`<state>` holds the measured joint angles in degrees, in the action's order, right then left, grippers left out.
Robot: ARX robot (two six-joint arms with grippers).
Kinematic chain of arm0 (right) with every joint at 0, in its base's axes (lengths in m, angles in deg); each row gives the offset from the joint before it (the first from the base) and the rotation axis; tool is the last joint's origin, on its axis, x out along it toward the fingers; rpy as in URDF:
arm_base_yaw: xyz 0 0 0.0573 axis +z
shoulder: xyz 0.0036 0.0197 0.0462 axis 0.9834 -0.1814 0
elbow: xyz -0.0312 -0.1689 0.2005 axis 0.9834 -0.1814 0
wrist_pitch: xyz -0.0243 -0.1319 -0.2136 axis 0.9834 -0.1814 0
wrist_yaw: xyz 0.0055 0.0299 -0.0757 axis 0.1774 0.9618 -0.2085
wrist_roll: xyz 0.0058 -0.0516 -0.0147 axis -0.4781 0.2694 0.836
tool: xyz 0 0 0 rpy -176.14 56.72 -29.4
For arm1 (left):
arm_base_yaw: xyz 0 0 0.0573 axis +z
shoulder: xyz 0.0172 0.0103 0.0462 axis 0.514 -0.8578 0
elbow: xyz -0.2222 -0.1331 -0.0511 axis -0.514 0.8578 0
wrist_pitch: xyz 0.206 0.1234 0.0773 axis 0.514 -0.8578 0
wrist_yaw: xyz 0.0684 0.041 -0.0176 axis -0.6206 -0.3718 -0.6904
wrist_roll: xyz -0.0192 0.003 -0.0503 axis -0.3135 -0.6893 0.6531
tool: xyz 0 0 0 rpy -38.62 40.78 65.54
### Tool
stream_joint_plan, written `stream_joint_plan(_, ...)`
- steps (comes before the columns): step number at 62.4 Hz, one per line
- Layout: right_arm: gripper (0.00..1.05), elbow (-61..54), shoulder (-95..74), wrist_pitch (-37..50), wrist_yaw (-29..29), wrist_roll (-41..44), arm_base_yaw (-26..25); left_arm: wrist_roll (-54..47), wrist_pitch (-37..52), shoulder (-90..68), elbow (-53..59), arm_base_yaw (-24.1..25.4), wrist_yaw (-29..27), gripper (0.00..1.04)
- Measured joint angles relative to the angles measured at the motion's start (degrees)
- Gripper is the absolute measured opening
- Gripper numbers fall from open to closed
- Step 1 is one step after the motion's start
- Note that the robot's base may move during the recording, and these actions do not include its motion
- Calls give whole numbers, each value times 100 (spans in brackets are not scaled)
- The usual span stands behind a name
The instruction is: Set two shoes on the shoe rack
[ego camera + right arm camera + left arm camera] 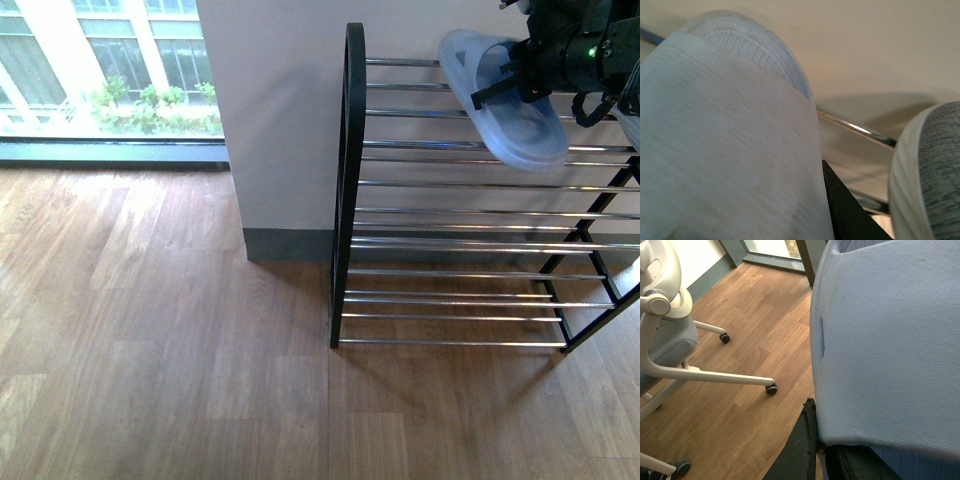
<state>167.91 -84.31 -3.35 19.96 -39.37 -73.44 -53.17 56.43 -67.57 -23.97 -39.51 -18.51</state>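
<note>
Hovering over the top tier, that's where the action is. Starting at the left, the floor (150,330) holds no shoe, then comes the rack (350,150) with its black loop against the wall. Further right a blue slide (500,110) hangs tilted above the chrome bars (440,145), its low end over the front bars and its high end back toward the wall. The right gripper (515,80) is set across its strap. Whether the low end touches a bar yet, I can't quite tell from the front.

The left wrist view is filled with another slide's strap (890,340) over a dark finger (800,450), and a chair (670,340) stands off on the floor. The right wrist view shows the slide pressed up by a dark finger (845,210), a bar (855,127) behind it, and a grey sneaker (932,170) just beside. The right gripper's own jaws are hidden, so I can't tell if they are closed.

Here's the danger. Those bars have wide gaps, and a tilted slide let go now could likely tip, catch an end between two bars, or slide off the front. It probably needs levelling first, flat across several bars. On the right it's crowded, and a shove there could knock the sneaker off its perch.
</note>
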Motion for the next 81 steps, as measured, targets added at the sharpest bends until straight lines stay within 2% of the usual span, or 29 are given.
stream_joint_plan(20, 1, 400, -138, -61, -315, 555, -389, -2, -2, 0, 0, 0, 4, 2)
stream_joint_plan(43, 1, 509, -216, -131, -573, 1058, -422, -2, 0, 0, 0, 0, 2, 2)
stream_joint_plan(51, 24, 509, -190, -273, -540, 938, -417, -2, -2, 0, 0, 0, 2, 2)
stream_joint_plan(64, 52, 229, 190, -737, -446, 566, -420, -2, 0, 0, 0, 0, 2, 2)
stream_joint_plan(70, 66, -199, 671, -931, -144, 352, -424, -2, -2, 0, 0, 0, 2, 2)
stream_joint_plan(74, 79, -680, 1331, -1126, 205, 199, -459, -2, -2, 0, 0, 0, 2, 2)
stream_joint_plan(81, 95, -1154, 2181, -1300, 570, 118, -597, -2, -2, 0, 0, 0, 2, 2)
